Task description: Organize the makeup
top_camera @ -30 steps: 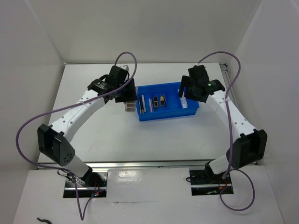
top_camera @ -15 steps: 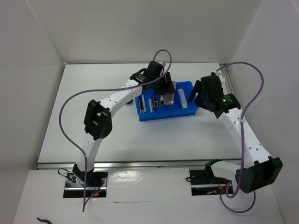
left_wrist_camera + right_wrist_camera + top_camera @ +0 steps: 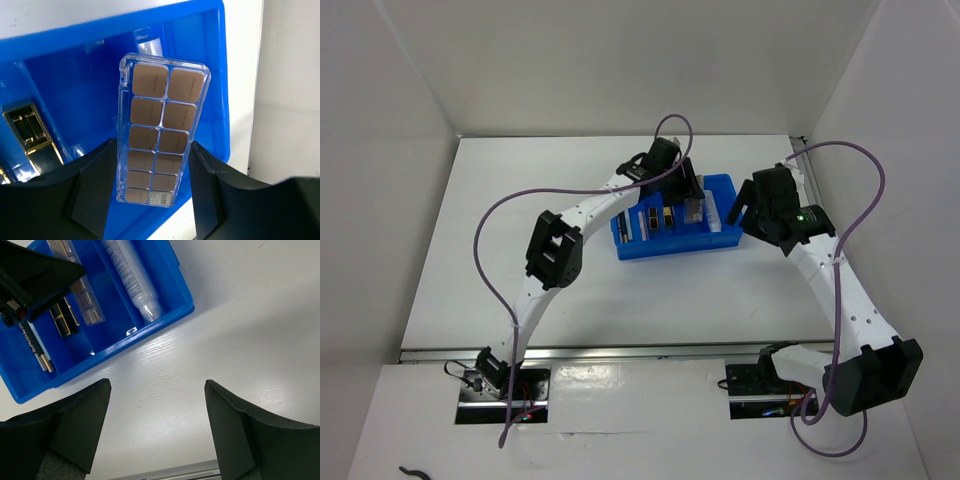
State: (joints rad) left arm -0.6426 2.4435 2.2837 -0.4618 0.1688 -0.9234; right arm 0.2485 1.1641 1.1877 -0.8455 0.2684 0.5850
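White table: top view, blue plastic compartmented tray right of centre.
Left gripper: left wrist view, half-spread jaws clamp clear-cased brownish-pink rectangular palette, tilted above tray.
Right gripper: right wrist view, wide, empty, lower frame.
Risk: tilted palette may snag a divider.

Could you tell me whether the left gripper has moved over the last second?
Yes. The left gripper, holding the palette, went rightward, from left of the blue tray to above it.
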